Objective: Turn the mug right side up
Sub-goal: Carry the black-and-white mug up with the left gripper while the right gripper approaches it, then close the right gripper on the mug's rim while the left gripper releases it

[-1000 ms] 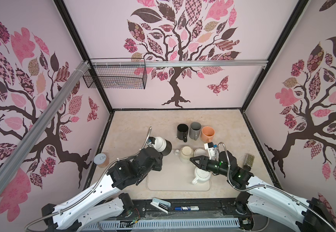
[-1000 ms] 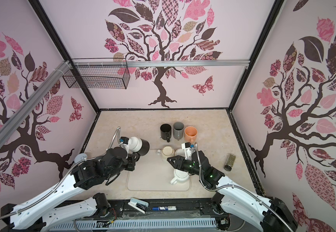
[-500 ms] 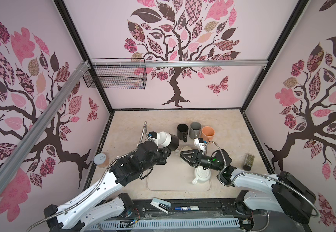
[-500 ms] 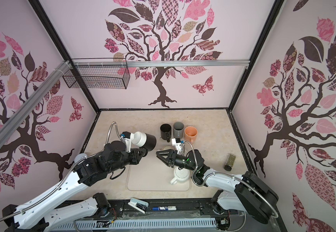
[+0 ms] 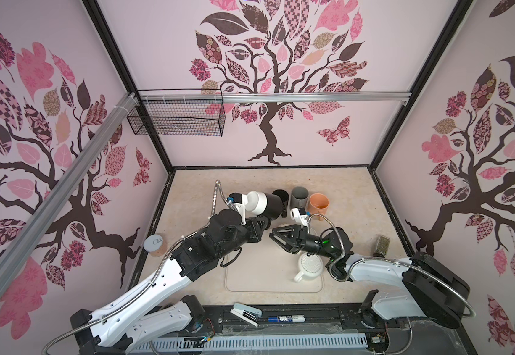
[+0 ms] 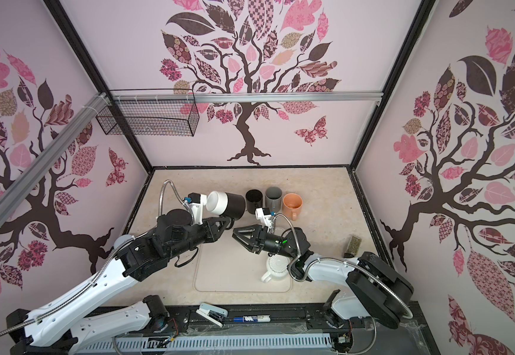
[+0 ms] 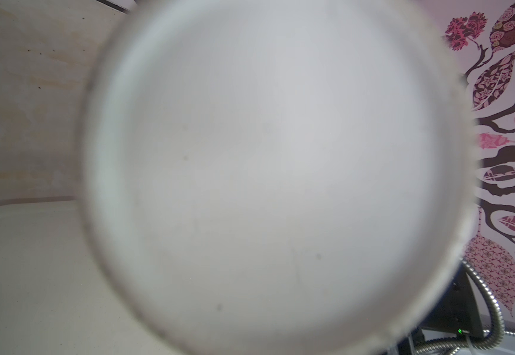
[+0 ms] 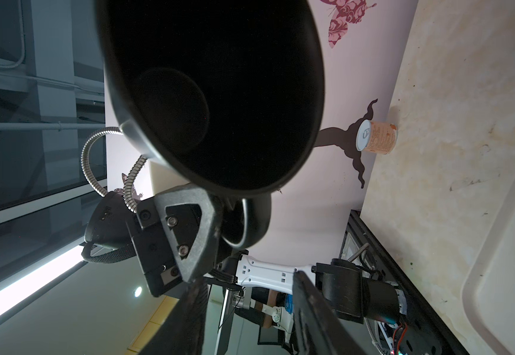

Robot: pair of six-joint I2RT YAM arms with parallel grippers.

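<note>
mug: black with a white base [image 5: 264,203], off the table, lying on its side in the air. Base points at the left wrist camera, mouth at the right wrist camera.
left gripper [image 5: 262,222]: clamped on the mug's handle [image 8: 247,221]. In both top views the mug [image 6: 227,204] sits just beyond the fingers.
right gripper [image 5: 273,236]: jaws partly apart, nothing between them. Tips face the left gripper, just beside it and near the mug's mouth.
room: black mug [image 5: 281,198], grey mug [image 5: 299,198] and orange mug [image 5: 318,204] stand upright in a row. The black one is right at the held mug's mouth, and I can't tell the gap. Tray [image 5: 259,276] is mostly bare. A white mug [image 5: 310,267] sits upside down at its corner, by the right arm.
edges: can [image 5: 155,244] by the left wall, jar [image 5: 381,246] by the right wall, both well apart from the grippers.
hidden: the left wrist view is almost all mug [image 7: 265,169], a blurred white base. The right wrist view looks into the dark mug [image 8: 213,92], with that gripper's own fingers [image 8: 311,313] blurred and cut off.
</note>
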